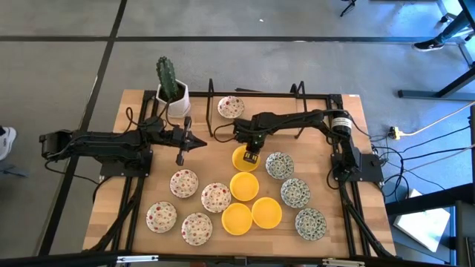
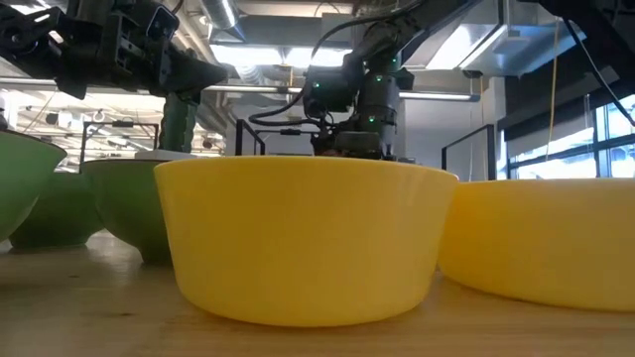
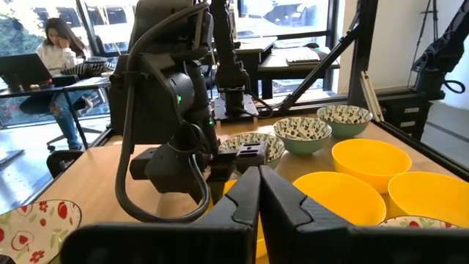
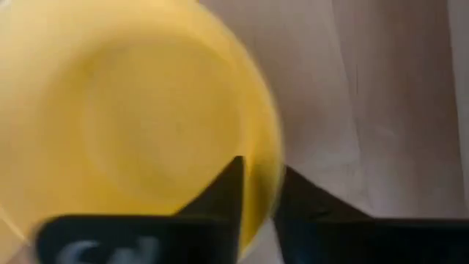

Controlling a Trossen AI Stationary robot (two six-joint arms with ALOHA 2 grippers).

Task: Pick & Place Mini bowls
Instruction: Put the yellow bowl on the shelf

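Over on the left side of the table, the left gripper [image 1: 180, 156] is hanging idle above bare wood near the cactus pot [image 1: 177, 100], its two fingers [image 3: 245, 202] pressed together with nothing between them. Below it the red-speckled bowls [image 1: 184, 183] are sitting in a loose cluster of four near the front edge, and a fifth one [image 1: 231, 107] is lying by itself at the back, close to the black rack [image 1: 256, 93].

Moving to the middle, here is the action: the right gripper [image 1: 251, 155] is reaching in from the right and sitting down on the rearmost yellow bowl [image 1: 246, 157], at the head of the yellow group. The right wrist view is showing one finger inside that bowl's rim [image 4: 275, 158] and the other outside on the wood, the jaws pinched narrow across the bowl wall. It looks like the grasp is just being made. Three more yellow bowls [image 1: 244, 185] are waiting toward the front edge, touching or nearly so.

Further right, three green-patterned bowls [image 1: 280, 165] are running in a line toward the front right corner, all untouched.

So the step in hand is picking up a yellow bowl by its rim. The next move is calling for a firm pinch and a straight lift, since the neighbouring yellow bowl is sitting just beside it and a tilt could let the shallow bowl slip or knock it.
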